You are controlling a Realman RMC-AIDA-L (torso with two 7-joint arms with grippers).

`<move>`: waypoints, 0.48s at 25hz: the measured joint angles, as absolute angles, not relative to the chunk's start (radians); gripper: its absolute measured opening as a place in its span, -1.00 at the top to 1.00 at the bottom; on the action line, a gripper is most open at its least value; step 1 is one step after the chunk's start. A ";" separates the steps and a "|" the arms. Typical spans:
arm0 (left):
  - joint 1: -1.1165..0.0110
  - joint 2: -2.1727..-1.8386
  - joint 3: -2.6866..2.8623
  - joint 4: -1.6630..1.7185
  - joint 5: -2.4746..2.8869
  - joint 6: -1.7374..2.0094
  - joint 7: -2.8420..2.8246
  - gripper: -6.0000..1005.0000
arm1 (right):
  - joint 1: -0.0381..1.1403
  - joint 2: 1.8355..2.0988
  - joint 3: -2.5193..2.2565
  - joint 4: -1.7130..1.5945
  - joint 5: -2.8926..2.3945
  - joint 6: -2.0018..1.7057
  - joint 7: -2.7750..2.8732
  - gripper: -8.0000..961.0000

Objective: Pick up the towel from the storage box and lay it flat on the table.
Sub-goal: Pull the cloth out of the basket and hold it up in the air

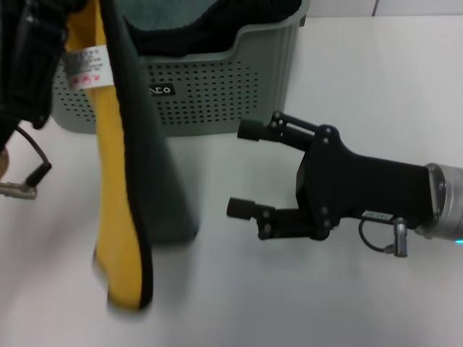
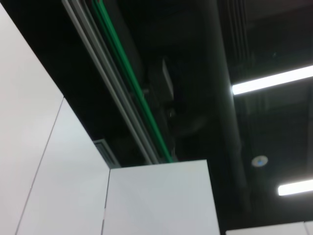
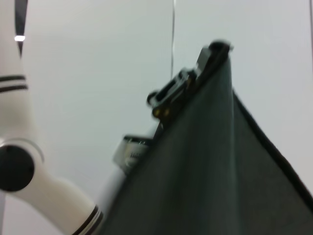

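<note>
The towel [image 1: 119, 181] hangs in the air at the left of the head view, lifted clear of the storage box [image 1: 217, 87] and draping down in front of that box's left part. Its mustard-yellow face runs down as a narrow strip beside the dark teal-grey face, with black edging between them and a small white care tag [image 1: 87, 66] near the top. The lower end of the towel hangs above the table [image 1: 289, 303]; whether it touches the surface is unclear.

The left end effector [image 3: 212, 54] holds the towel at its top corner, seen in the right wrist view with the teal-grey cloth spreading down from it. In the head view only dark parts of that arm show at the upper left corner.

The right end effector [image 1: 246, 170] is to the right of the hanging towel, in front of the storage box, pointing toward the cloth with its two fingers spread apart and nothing between them.

Dark cloth [image 1: 202, 29] lies inside the storage box
</note>
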State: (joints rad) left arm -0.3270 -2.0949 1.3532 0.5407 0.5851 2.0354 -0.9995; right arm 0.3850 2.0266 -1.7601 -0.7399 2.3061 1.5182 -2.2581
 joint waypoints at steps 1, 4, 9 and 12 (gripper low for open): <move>-0.329 -2.096 1.358 0.527 0.589 2.035 -0.975 0.95 | 0.385 2.027 -1.760 -0.739 2.319 1.518 -2.259 -0.82; -0.348 -2.099 1.380 0.473 0.593 2.033 -0.905 0.95 | 0.385 2.027 -1.764 -0.736 2.343 1.516 -2.266 -0.82; -0.431 -2.104 1.398 0.335 0.588 2.031 -0.802 0.95 | 0.415 2.028 -1.797 -0.698 2.433 1.485 -2.278 -0.82; -0.488 -2.106 1.400 0.259 0.589 2.027 -0.762 0.95 | 0.442 2.028 -1.858 -0.674 2.512 1.441 -2.289 -0.82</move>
State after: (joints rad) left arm -0.4880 -2.1062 1.3997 0.2589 0.5887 2.0269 -0.7622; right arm 0.4421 2.0279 -1.8581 -0.6735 2.5123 1.4407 -2.2890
